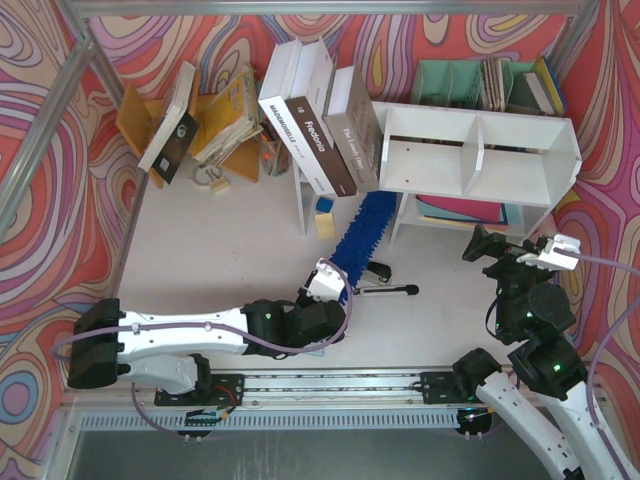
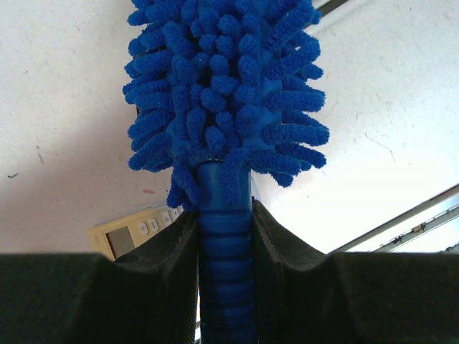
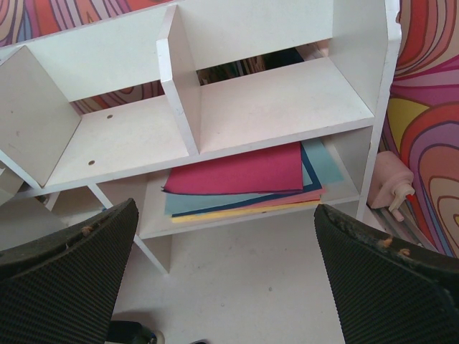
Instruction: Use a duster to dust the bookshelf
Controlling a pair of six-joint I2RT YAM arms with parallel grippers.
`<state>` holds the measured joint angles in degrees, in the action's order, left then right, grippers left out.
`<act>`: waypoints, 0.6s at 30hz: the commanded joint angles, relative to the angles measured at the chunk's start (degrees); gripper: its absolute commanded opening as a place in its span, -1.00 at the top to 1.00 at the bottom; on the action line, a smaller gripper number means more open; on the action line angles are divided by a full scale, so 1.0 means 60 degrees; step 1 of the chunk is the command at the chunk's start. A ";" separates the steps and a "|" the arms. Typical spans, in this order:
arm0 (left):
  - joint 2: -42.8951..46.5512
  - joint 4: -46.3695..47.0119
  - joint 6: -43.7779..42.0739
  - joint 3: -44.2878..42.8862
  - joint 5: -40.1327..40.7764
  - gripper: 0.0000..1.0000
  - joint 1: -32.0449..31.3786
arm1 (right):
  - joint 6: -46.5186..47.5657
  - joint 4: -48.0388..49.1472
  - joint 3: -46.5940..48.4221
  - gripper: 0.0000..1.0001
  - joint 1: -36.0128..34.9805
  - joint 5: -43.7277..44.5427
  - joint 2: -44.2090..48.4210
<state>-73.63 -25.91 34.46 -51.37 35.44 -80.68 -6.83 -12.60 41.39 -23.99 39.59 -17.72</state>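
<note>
The white bookshelf (image 1: 480, 112) stands at the back right, and its two box compartments fill the right wrist view (image 3: 251, 107). The fluffy blue duster (image 1: 362, 225) lies slanted from mid-table up toward the shelf's left leg. My left gripper (image 1: 338, 283) is shut on the duster's ribbed blue handle (image 2: 225, 244). The fluffy head (image 2: 222, 86) stretches away from the fingers in the left wrist view. My right gripper (image 1: 485, 247) is open and empty in front of the shelf, and its fingers (image 3: 79, 265) stand wide apart above the bare table.
Coloured paper sheets (image 3: 244, 175) lie on the shelf's lower tier. A black stapler (image 1: 385, 285) lies next to the duster handle. Leaning books (image 1: 310, 130), a yellow book rack (image 1: 225, 125) and a green file organiser (image 1: 455, 80) line the back. A pink object (image 3: 391, 190) sits right of the shelf.
</note>
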 commanded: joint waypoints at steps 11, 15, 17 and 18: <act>0.1538 -0.0599 -0.0336 -0.0063 -0.0022 1.00 -0.0132 | 0.0076 0.0104 -0.0049 -0.97 -0.0030 0.0063 0.0022; 0.2569 -0.0818 -0.0370 -0.0309 0.0287 1.00 -0.0132 | 0.0052 0.0096 -0.0054 -0.97 -0.0024 0.0057 0.0000; 0.2922 -0.0772 -0.0367 -0.0425 0.0231 1.00 -0.0132 | 0.0055 0.0099 -0.0041 -0.97 -0.0019 0.0043 0.0008; 0.3014 -0.0753 -0.0360 -0.0444 0.0174 1.00 -0.0132 | 0.0054 0.0094 -0.0038 -0.97 -0.0027 0.0047 0.0008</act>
<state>-58.87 -32.56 33.87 -51.81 34.83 -81.08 -6.85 -12.60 41.39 -23.99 39.59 -17.72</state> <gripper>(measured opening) 0.345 0.987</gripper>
